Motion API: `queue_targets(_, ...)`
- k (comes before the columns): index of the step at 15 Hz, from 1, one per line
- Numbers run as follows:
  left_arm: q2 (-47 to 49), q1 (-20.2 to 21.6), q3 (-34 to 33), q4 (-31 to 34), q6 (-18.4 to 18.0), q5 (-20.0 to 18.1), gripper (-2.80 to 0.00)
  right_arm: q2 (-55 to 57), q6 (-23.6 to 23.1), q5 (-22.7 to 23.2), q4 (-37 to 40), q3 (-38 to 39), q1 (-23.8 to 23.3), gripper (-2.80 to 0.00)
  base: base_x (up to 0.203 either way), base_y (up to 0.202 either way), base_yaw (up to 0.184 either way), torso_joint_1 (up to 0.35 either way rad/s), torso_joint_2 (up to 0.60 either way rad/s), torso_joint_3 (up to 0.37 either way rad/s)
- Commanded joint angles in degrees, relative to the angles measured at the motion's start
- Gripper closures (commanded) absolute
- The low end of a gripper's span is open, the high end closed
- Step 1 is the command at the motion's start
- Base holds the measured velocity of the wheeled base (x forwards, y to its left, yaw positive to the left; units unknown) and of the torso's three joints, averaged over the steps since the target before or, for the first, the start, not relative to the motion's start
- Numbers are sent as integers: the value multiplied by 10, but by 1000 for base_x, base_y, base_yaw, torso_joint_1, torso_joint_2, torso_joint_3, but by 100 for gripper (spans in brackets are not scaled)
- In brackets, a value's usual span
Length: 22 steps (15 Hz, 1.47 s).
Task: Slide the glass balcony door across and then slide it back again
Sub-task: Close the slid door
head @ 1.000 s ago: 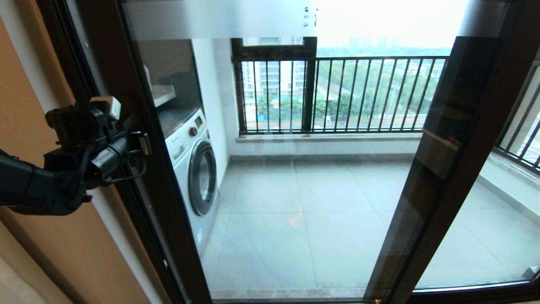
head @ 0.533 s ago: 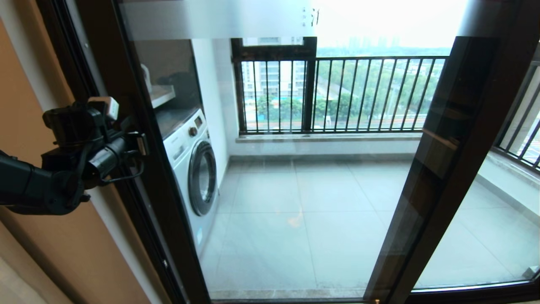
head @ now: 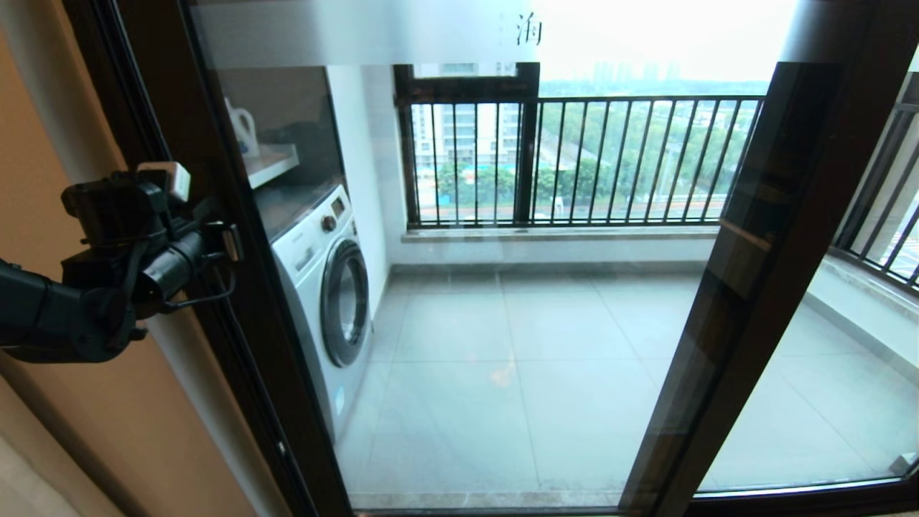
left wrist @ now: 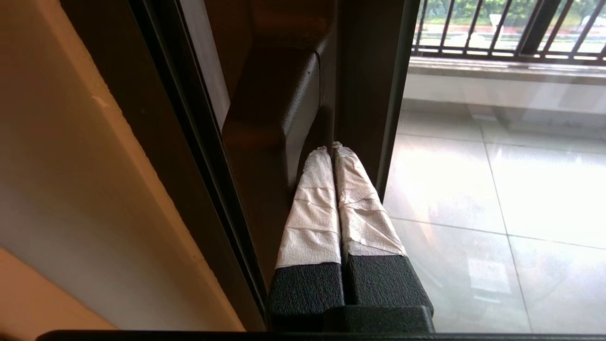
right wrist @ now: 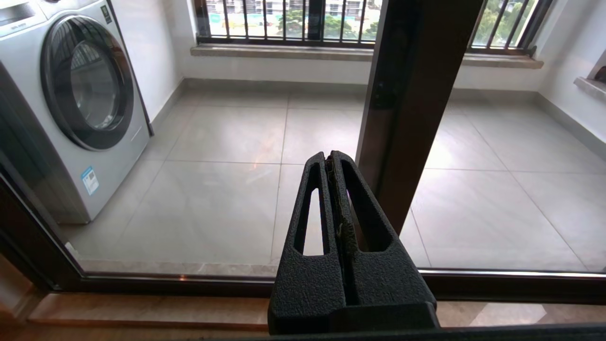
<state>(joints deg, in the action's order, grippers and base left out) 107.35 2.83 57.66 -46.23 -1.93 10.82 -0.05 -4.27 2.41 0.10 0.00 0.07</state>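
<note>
The glass balcony door (head: 215,215) is a tall clear pane in a dark frame, with a frosted top strip (head: 359,32) bearing characters. Its left stile stands close to the wall jamb (head: 100,108). My left gripper (head: 231,243) reaches in from the left at that stile. In the left wrist view the left gripper (left wrist: 330,148) is shut, its tape-wrapped fingers (left wrist: 312,208) tucked between the black bar handle (left wrist: 270,118) and the door stile (left wrist: 364,71). My right gripper (right wrist: 328,155) is shut and empty, held low before the glass, out of the head view.
A second dark-framed panel post (head: 754,287) crosses the right side of the door. Behind the glass lie a tiled balcony floor (head: 502,359), a white washing machine (head: 323,287) at the left, and a window with black railing bars (head: 574,158). A beige wall (head: 43,179) is at my left.
The door's left stile and my left gripper have moved a little to the left together. A white jug on the shelf above the washing machine now shows through the glass.
</note>
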Motion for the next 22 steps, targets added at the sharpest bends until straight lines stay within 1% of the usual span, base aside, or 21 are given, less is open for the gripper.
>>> queue_targets(1, 1, 6, 0, -2, 0, -1, 0, 0, 0, 0, 0, 2, 0, 0, 0, 0, 0, 0, 0, 0)
queue_targets(4, -1, 24, -4, -2, 0, -17, 0, 0, 0, 0, 0, 2, 0, 0, 0, 0, 0, 0, 0, 0)
queue_targets(6, -3, 31, -5, -2, 0, -20, 0, 0, 0, 0, 0, 2, 0, 0, 0, 0, 0, 0, 0, 0)
queue_targets(11, -17, 32, -11, -3, 0, -21, 0, 0, 0, 0, 0, 2, 0, 0, 0, 0, 0, 0, 0, 0)
queue_targets(14, -46, 30, -47, -3, 0, -50, 0, 0, 0, 0, 0, 2, 0, 0, 0, 0, 0, 0, 0, 0)
queue_targets(19, -68, 34, -49, -3, 3, -53, 0, 0, 0, 0, 0, 2, 0, 0, 0, 0, 0, 0, 0, 0)
queue_targets(22, -101, 33, -63, -2, 3, -71, 0, 0, 0, 0, 0, 2, 0, 0, 0, 0, 0, 0, 0, 0)
